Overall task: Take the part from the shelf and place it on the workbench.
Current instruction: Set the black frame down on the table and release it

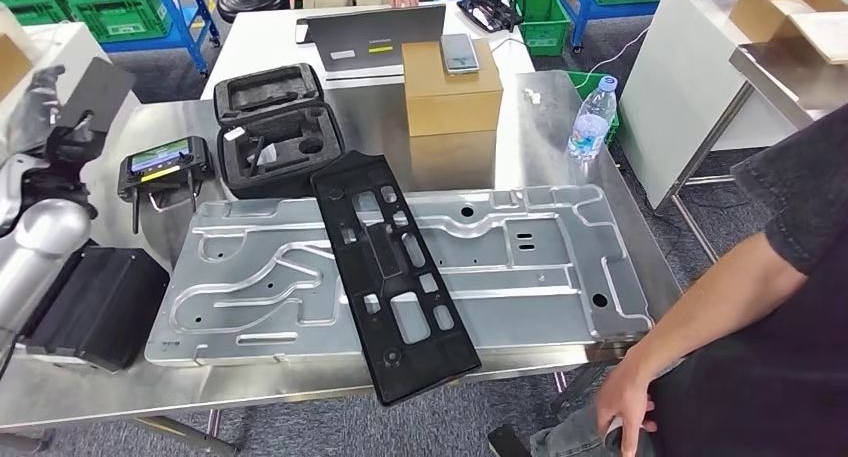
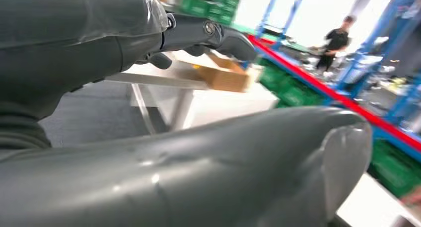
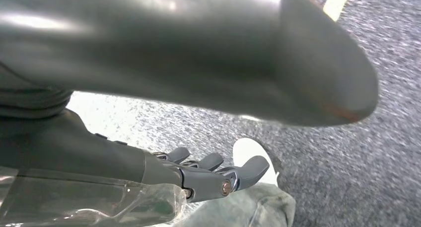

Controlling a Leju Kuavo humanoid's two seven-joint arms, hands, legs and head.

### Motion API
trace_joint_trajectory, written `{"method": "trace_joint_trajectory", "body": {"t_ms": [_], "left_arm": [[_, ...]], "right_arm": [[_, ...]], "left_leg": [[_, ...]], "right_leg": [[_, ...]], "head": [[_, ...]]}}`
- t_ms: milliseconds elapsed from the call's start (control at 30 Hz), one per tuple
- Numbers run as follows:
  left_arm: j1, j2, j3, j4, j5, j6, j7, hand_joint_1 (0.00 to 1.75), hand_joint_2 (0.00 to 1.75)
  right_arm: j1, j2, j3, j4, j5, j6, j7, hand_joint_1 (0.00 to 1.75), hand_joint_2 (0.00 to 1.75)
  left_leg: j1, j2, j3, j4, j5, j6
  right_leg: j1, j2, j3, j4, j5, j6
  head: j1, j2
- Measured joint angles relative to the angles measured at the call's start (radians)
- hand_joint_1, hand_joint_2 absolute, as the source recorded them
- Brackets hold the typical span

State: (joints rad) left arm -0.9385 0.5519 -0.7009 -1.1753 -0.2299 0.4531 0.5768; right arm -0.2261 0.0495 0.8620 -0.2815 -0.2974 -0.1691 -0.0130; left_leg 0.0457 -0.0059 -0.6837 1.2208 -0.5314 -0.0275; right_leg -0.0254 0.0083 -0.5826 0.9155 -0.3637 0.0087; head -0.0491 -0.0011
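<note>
A long black part (image 1: pixel 390 277) with several cut-outs lies diagonally across a large silver metal plate (image 1: pixel 540 267) on the steel workbench (image 1: pixel 100 387). Its near end sticks out past the bench's front edge. My left arm (image 1: pixel 35 242) is raised at the bench's left end, clear of the part. In the left wrist view my left hand (image 2: pixel 198 36) has its fingers stretched out and holds nothing. My right hand (image 3: pixel 213 175) hangs over the grey floor, fingers apart and slightly curled, with nothing in them.
A black foam case (image 1: pixel 275 127), a handheld controller (image 1: pixel 165 167) and a black box (image 1: pixel 95 302) stand on the bench's left. A cardboard box (image 1: pixel 452 97) and a water bottle (image 1: pixel 592 117) stand at the back. A person (image 1: pixel 770 297) stands close at the right, hand (image 1: pixel 625 402) near the bench corner.
</note>
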Motion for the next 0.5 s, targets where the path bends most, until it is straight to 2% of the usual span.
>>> {"method": "trace_joint_trajectory", "body": {"t_ms": [33, 100, 133, 167, 200, 267, 300, 333, 367, 433, 467, 500], "left_arm": [[0.012, 0.009, 0.009, -0.009, -0.007, 0.000, 0.003, 0.00, 0.00], [0.031, 0.022, 0.027, -0.026, -0.026, 0.000, 0.009, 0.00, 0.00], [0.040, 0.028, 0.037, -0.036, -0.035, 0.000, 0.012, 0.00, 0.00], [0.050, 0.033, 0.047, -0.044, -0.043, 0.000, 0.014, 0.00, 0.00], [0.062, 0.038, 0.056, -0.052, -0.050, 0.000, 0.016, 0.00, 0.00], [0.086, 0.046, 0.070, -0.069, -0.061, 0.000, 0.020, 0.00, 0.00], [0.096, 0.050, 0.077, -0.079, -0.068, 0.000, 0.024, 0.00, 0.00], [0.107, 0.055, 0.086, -0.091, -0.074, 0.000, 0.030, 0.00, 0.00], [0.116, 0.060, 0.096, -0.103, -0.080, 0.000, 0.036, 0.00, 0.00], [0.137, 0.074, 0.116, -0.127, -0.089, 0.000, 0.047, 0.00, 0.00], [0.149, 0.081, 0.125, -0.137, -0.092, 0.001, 0.051, 0.00, 0.00], [0.160, 0.089, 0.135, -0.148, -0.094, 0.001, 0.055, 0.00, 0.00]], "right_arm": [[0.002, 0.000, 0.000, 0.000, 0.001, -0.001, 0.003, 0.00, 0.00], [0.004, -0.003, 0.000, 0.000, 0.003, -0.007, 0.012, 0.00, 0.00], [0.004, -0.006, 0.000, 0.000, 0.003, -0.012, 0.017, 0.00, 0.00], [0.005, -0.009, -0.001, 0.000, 0.004, -0.017, 0.020, 0.00, 0.00], [0.007, -0.013, -0.001, 0.000, 0.004, -0.023, 0.024, 0.00, 0.00], [0.012, -0.018, -0.001, 0.000, 0.003, -0.038, 0.031, 0.00, 0.00], [0.016, -0.020, -0.002, 0.000, 0.000, -0.050, 0.033, 0.00, 0.00], [0.021, -0.022, -0.002, 0.000, -0.002, -0.061, 0.033, 0.00, 0.00], [0.025, -0.023, -0.003, 0.000, -0.005, -0.072, 0.032, 0.00, 0.00], [0.030, -0.024, -0.003, 0.000, -0.007, -0.083, 0.031, 0.00, 0.00], [0.031, -0.024, -0.003, 0.000, -0.006, -0.086, 0.031, 0.00, 0.00], [0.033, -0.024, -0.003, 0.000, -0.006, -0.087, 0.031, 0.00, 0.00]], "left_leg": [[0.003, 0.000, 0.025, -0.027, 0.015, -0.004], [0.012, 0.002, 0.116, -0.171, 0.057, -0.017], [0.012, -0.002, 0.152, -0.228, 0.076, -0.017], [0.012, -0.006, 0.173, -0.263, 0.082, -0.014], [0.010, -0.010, 0.176, -0.272, 0.083, -0.007], [0.006, -0.013, 0.161, -0.259, 0.089, 0.015], [0.005, -0.013, 0.153, -0.256, 0.095, 0.026], [0.004, -0.011, 0.144, -0.255, 0.102, 0.036], [0.002, -0.009, 0.134, -0.255, 0.111, 0.046], [-0.008, -0.005, 0.114, -0.255, 0.129, 0.058], [-0.014, -0.004, 0.104, -0.255, 0.137, 0.062], [-0.021, -0.004, 0.095, -0.255, 0.144, 0.065]], "right_leg": [[-0.002, -0.001, -0.008, 0.002, 0.005, 0.005], [-0.007, -0.003, -0.025, 0.011, 0.013, 0.019], [-0.007, -0.004, -0.032, 0.016, 0.016, 0.026], [-0.004, -0.004, -0.037, 0.021, 0.020, 0.033], [-0.001, -0.003, -0.040, 0.023, 0.024, 0.040], [-0.001, -0.001, -0.047, 0.025, 0.034, 0.052], [-0.004, -0.002, -0.054, 0.035, 0.024, 0.055], [-0.005, -0.003, -0.066, 0.062, -0.004, 0.057], [-0.005, -0.004, -0.086, 0.114, -0.049, 0.057], [0.000, -0.005, -0.132, 0.266, -0.154, 0.053], [0.003, -0.005, -0.146, 0.332, -0.185, 0.050], [0.007, -0.005, -0.143, 0.366, -0.195, 0.044]], "head": [[0.000, 0.000], [-0.001, 0.000], [-0.001, 0.000], [0.000, 0.000], [0.000, 0.000], [0.003, 0.000], [0.005, 0.000], [0.007, 0.000], [0.008, 0.000], [0.011, 0.000], [0.012, 0.000], [0.012, 0.000]]}}
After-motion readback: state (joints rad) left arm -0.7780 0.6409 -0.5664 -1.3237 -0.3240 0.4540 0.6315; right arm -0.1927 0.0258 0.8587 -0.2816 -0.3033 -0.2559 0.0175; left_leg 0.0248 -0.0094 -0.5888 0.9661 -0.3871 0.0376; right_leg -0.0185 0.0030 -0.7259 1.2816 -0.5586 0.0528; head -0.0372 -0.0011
